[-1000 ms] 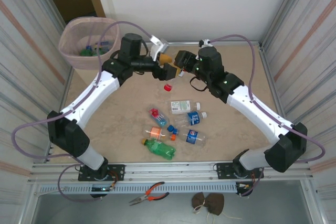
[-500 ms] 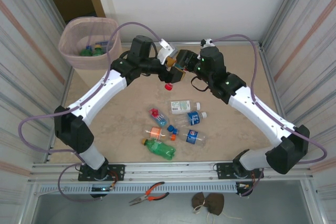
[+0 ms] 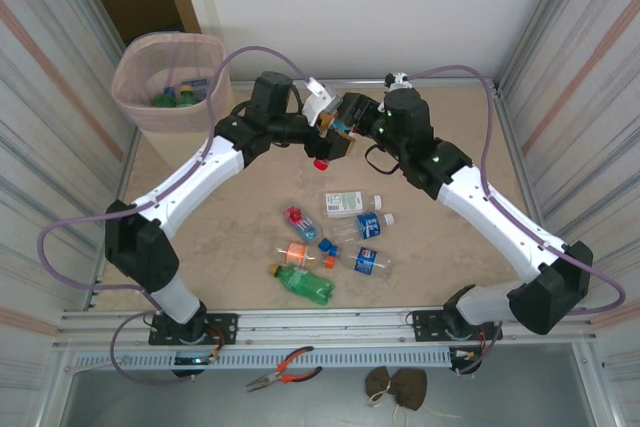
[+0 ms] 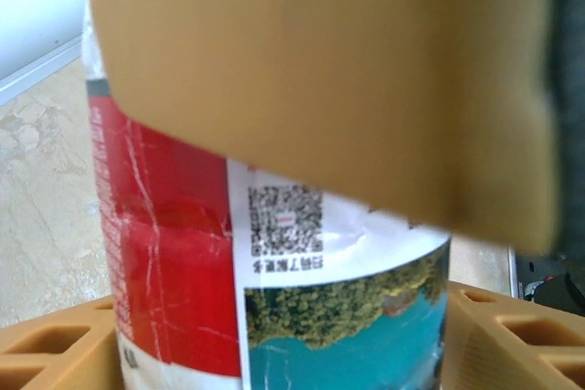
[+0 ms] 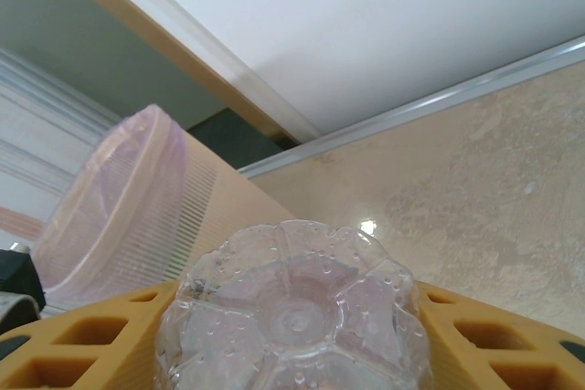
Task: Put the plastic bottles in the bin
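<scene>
A clear plastic bottle (image 3: 336, 137) with a red cap (image 3: 320, 163) hangs cap-down above the far middle of the table. My right gripper (image 3: 347, 129) is shut on it; the right wrist view shows its clear base (image 5: 292, 299) between the fingers of that gripper (image 5: 291, 340). My left gripper (image 3: 323, 127) meets it from the left. In the left wrist view the red, white and teal label (image 4: 274, 271) touches both fingers of that gripper (image 4: 283, 321). Several more bottles (image 3: 353, 203) lie on the table in front. The bin (image 3: 168, 77) stands at the far left.
Bottles lie inside the pink-lined bin (image 5: 137, 207). Loose bottles include a green one (image 3: 305, 284) and a blue-labelled one (image 3: 366, 261) near the table's middle. Pliers (image 3: 285, 369) and brown lumps (image 3: 395, 384) lie on the front ledge. Ribbed walls stand on both sides.
My left arm has moved slightly right at the bottle in the right gripper, and its jaws have narrowed onto it. The right gripper has barely moved.
</scene>
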Robot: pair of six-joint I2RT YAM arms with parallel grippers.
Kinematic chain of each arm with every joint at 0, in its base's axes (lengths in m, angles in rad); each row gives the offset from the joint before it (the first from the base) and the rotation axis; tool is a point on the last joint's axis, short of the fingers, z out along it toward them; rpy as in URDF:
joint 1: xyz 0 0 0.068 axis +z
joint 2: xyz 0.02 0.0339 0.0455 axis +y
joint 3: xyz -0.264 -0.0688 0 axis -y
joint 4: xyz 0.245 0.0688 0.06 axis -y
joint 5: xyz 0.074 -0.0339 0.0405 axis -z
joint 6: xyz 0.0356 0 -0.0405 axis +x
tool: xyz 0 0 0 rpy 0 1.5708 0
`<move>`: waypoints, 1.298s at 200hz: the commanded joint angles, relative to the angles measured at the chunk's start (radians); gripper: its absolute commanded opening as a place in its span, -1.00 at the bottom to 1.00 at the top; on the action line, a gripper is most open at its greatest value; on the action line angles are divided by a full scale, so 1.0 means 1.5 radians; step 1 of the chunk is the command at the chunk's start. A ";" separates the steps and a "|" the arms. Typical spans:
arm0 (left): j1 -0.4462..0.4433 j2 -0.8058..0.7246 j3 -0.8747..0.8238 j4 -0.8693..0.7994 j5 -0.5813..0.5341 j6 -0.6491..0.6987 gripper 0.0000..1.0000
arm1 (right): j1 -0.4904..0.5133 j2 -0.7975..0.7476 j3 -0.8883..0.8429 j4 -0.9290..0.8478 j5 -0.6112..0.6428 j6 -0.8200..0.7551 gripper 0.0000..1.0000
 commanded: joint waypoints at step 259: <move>0.256 -0.067 0.188 -0.154 -0.046 0.087 0.20 | -0.028 -0.120 0.016 -0.063 0.076 -0.036 0.59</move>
